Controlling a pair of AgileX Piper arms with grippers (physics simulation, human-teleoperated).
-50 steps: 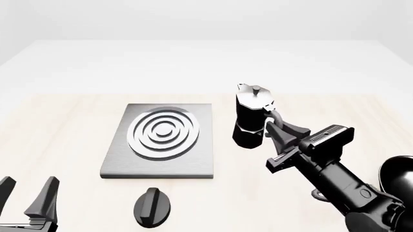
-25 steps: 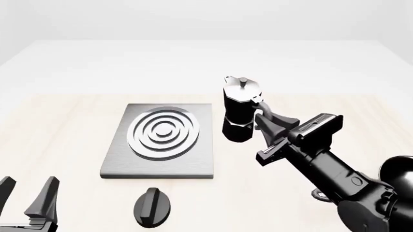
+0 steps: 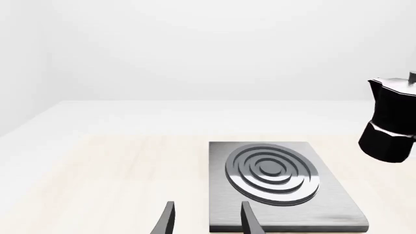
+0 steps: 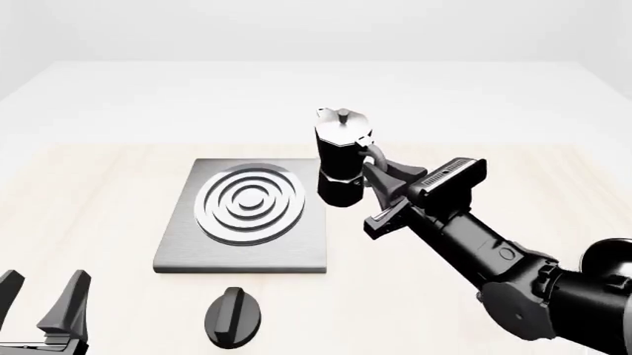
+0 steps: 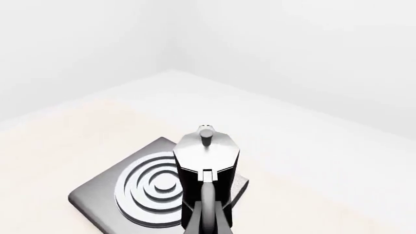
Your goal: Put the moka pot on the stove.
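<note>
Pot (image 4: 341, 157) hangs in the air just beside the stove (image 4: 247, 255), at its right edge, the right gripper (image 4: 374, 171) clamped on its handle. Transport step: next calls for carrying it over the rings, then lowering. Left gripper (image 4: 44, 299) fingers spread, idle.

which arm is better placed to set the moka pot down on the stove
Right. Its tool already grips the moka pot by the handle, holding it in the air just beside the stove's right edge. The left tool sits open near the table's front edge, holding nothing.
</note>
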